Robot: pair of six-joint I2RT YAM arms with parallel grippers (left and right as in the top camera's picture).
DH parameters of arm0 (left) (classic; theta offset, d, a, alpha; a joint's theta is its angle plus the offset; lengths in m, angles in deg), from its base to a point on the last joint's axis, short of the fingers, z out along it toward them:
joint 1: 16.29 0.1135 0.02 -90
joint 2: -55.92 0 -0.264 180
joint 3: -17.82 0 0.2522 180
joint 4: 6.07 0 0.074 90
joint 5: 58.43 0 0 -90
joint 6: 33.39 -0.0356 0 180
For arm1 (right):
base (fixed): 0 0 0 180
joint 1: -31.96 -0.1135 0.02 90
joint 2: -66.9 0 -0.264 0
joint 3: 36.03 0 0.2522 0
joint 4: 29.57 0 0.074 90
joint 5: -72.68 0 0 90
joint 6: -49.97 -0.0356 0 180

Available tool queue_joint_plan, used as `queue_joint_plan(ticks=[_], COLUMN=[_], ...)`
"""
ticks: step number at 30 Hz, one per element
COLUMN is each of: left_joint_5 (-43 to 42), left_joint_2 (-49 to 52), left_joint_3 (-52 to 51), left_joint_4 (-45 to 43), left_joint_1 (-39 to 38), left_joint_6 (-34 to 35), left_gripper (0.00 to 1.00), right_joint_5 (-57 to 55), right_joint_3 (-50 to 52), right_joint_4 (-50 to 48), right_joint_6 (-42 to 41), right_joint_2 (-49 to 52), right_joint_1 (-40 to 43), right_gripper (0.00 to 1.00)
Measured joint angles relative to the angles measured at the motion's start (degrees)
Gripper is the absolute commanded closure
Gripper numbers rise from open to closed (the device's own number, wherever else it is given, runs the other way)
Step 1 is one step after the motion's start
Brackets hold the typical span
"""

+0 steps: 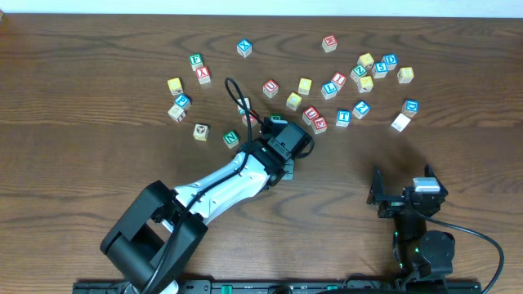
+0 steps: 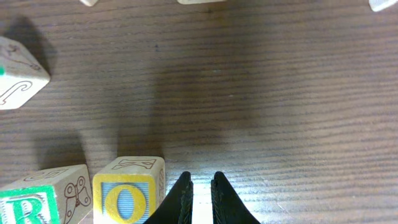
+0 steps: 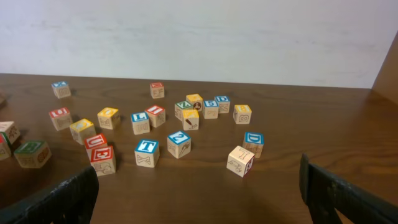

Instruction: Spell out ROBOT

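The green R cube (image 2: 28, 202) and yellow O cube (image 2: 127, 196) stand side by side on the bench (image 2: 261, 93). The left hand (image 2: 201, 182) is pressed together just right of the O cube with nothing visibly pinched, so the B is likely the step in hand. Farther right, the blue T cube (image 3: 147, 149) sits among loose cubes (image 3: 186, 118) and the right hand (image 3: 199, 186) is spread wide; the next move calls for fetching a green B cube to set beside the O cube.

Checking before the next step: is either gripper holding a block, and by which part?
Nothing is held. The left gripper is shut and empty, beside the yellow O cube; the right gripper stands open, with no cube between its jaws.
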Motion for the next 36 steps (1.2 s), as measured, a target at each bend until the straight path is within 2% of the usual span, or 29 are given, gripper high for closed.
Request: queue_joint_plan(ticks=[14,36], left_joint_5=[2.19,2.25], left_joint_2=[0.00,0.00], left_joint_3=[-0.02,-0.66], left_joint_4=[-0.26,-1.57], left_joint_1=[0.00,0.00], left_joint_6=[2.75,3.58], left_gripper=[0.92,0.92], right_joint_5=[0.00,0.02], right_joint_3=[0.00,0.00], right_joint_4=[0.00,0.00], right_joint_6=[0.02,0.02], right_joint_2=[0.00,0.00], right_joint_1=[0.00,0.00], right_gripper=[0.01,0.01])
